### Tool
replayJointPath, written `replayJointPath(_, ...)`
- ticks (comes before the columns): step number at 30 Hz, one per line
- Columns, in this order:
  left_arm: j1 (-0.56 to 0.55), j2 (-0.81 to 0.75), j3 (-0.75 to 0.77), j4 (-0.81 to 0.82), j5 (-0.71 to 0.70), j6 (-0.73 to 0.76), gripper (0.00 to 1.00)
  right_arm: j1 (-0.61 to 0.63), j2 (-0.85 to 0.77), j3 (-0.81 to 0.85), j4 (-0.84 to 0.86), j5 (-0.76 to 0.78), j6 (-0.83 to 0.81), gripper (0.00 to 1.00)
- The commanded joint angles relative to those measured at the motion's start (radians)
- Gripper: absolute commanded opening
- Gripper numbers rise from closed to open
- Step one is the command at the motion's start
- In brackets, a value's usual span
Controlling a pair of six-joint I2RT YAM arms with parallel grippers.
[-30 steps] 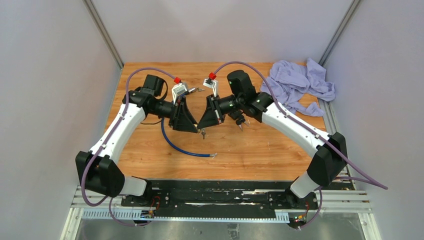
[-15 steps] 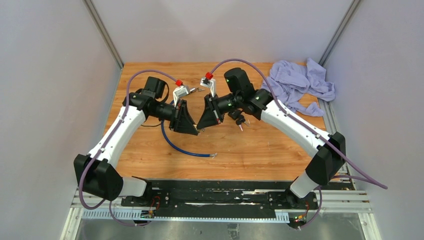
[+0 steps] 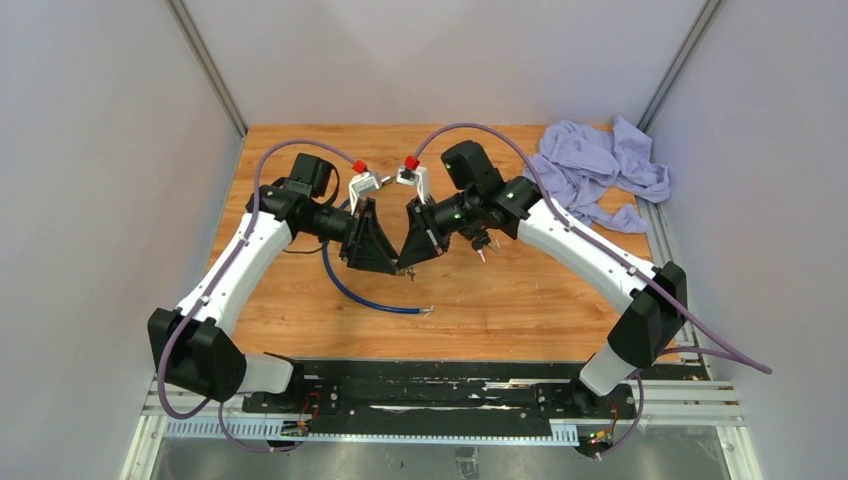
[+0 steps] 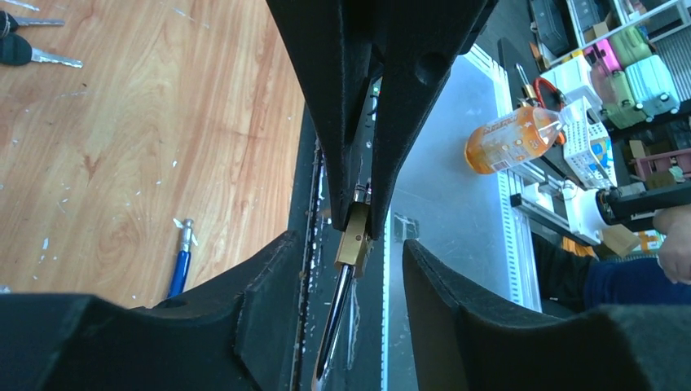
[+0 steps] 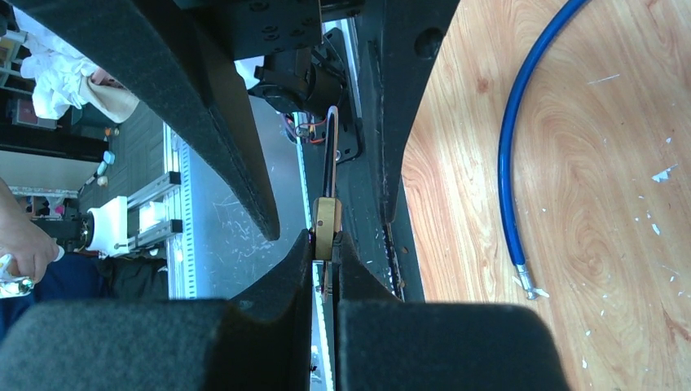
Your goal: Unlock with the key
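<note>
Moved: right pincer (image 5: 324, 242) closer, now tip-to-tip with left pincer (image 4: 349, 242)
Right pincer: clenched on brass lock (image 5: 327, 218)
Left pincer: released, spread around lock's thin bar (image 4: 336, 318)
Keys (image 4: 33, 55): lying on surface (image 4: 163, 122)

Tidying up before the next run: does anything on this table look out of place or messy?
A crumpled lilac cloth is heaped at the far right corner of the table, partly hanging past the edge. The wood is also scuffed with white flecks. Nothing looks spilled.
</note>
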Motion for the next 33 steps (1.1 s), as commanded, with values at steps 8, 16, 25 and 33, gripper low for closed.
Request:
replayJointPath(8,-0.028,-0.028,-0.016,0.005,-0.026,-0.001,0.44,0.027,0.021,0.073,-0.058,0.014,-0.054,0.01)
replayJointPath(16,-0.030,-0.025,-0.015,-0.009,-0.023,0.011,0.24,0.032,0.019,0.076,-0.070,0.032,-0.066,0.01)
replayJointPath(25,-0.030,-0.033,-0.017,-0.012,-0.029,-0.007,0.34,0.032,0.012,0.072,-0.078,0.043,-0.082,0.01)
replayJointPath(33,-0.030,-0.046,-0.028,-0.013,-0.022,-0.011,0.28,0.038,0.009,0.073,-0.083,0.052,-0.088,0.01)
